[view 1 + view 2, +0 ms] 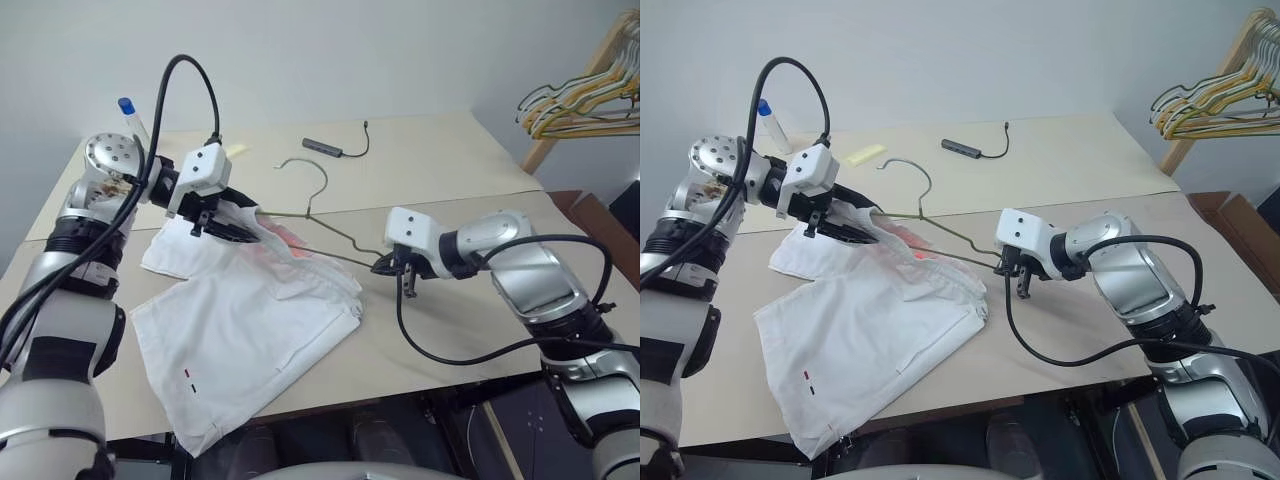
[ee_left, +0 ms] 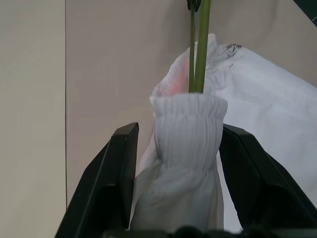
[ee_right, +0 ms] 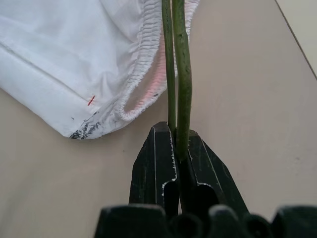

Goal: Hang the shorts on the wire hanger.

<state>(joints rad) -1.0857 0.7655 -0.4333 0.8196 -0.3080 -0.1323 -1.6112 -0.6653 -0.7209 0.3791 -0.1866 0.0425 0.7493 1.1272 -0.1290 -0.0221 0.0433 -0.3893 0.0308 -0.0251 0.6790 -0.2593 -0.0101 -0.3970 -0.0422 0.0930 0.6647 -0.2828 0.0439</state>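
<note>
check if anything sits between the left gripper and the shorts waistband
Nothing visible does. The bunched waistband of the shorts already sits between the left gripper fingers, with the wire hanger entering the fabric just beyond.

A dark adapter (image 1: 323, 148) and yellow note (image 1: 866, 154) lie on the table (image 1: 450, 170)

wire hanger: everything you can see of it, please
The wire hanger is thin olive-green wire with a paler, silvery hook curling toward the far side of the table. It lies low and nearly flat. The right gripper is shut on one end of it, where two wires run side by side. The other end goes into the gathered waistband of the white shorts, which sits between the left gripper fingers.
</note>
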